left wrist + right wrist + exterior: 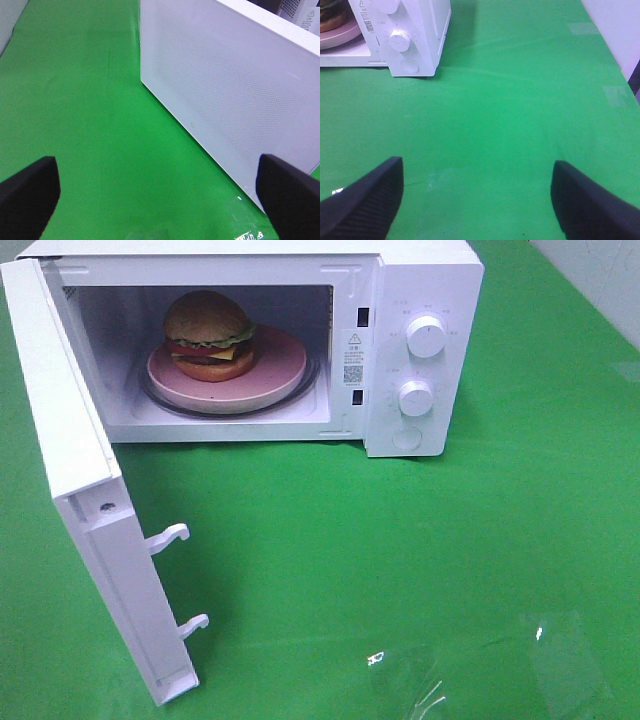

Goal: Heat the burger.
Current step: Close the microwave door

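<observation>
Burger [208,335] rests on the pink plate [285,375] inside the microwave [445,290] cavity. The door [75,470] stands wide open, swung clear of the cavity. Left gripper [159,195]: fingers apart, empty, facing the door's outer face. Right gripper [477,200]: fingers apart, empty, above the green cloth [450,570], well apart from the microwave's control side.

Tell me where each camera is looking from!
High: above, looking down into the open microwave at the burger; no robot parts.
Left wrist: on the left arm, facing the door from outside; open left hand shows.
Right wrist: on the right arm, facing the knobs; open right hand shows.
Shared: high and right wrist both see burger and knobs.
</observation>
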{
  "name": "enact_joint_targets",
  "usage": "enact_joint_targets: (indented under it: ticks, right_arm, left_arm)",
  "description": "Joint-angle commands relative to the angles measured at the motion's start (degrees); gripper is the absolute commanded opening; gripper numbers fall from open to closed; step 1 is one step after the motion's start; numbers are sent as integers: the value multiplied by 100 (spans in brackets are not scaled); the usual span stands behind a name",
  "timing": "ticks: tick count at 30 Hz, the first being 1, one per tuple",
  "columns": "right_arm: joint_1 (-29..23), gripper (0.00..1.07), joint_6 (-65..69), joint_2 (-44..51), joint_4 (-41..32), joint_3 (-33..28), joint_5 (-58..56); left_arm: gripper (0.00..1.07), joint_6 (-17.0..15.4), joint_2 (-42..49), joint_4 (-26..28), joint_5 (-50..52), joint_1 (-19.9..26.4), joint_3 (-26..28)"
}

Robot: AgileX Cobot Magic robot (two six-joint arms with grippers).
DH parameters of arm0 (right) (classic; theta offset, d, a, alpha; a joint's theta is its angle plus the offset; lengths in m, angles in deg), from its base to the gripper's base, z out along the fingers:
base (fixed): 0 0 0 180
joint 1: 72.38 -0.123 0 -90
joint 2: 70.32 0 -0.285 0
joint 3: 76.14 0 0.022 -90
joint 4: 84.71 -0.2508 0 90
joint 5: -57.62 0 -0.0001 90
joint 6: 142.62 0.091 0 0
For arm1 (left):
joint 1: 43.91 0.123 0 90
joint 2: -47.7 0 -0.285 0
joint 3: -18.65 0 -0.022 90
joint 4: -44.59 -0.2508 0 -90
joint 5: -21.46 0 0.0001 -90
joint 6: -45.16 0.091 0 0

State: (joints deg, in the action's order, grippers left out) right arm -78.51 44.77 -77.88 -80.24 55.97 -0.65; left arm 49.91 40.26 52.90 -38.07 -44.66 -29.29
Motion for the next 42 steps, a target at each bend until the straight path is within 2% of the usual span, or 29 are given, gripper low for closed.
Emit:
enact_joint_targets:
  ticks: [1, 35, 40, 42]
  right_arm:
    - [34, 76, -17, 143, 11, -11, 74]
    - [34, 76, -11, 143, 11, -11, 74]
    - [34, 76, -11, 143, 11, -11, 74]
    - [34, 76, -11, 143, 11, -11, 74]
  left_arm:
    - [103, -29, 97, 0, 23, -29, -11]
    - [103, -63, 97, -11, 34, -29, -6]
    - [99, -286, -92, 0, 298, -29, 189]
    - [91, -264, -309, -23, 642, -29, 252]
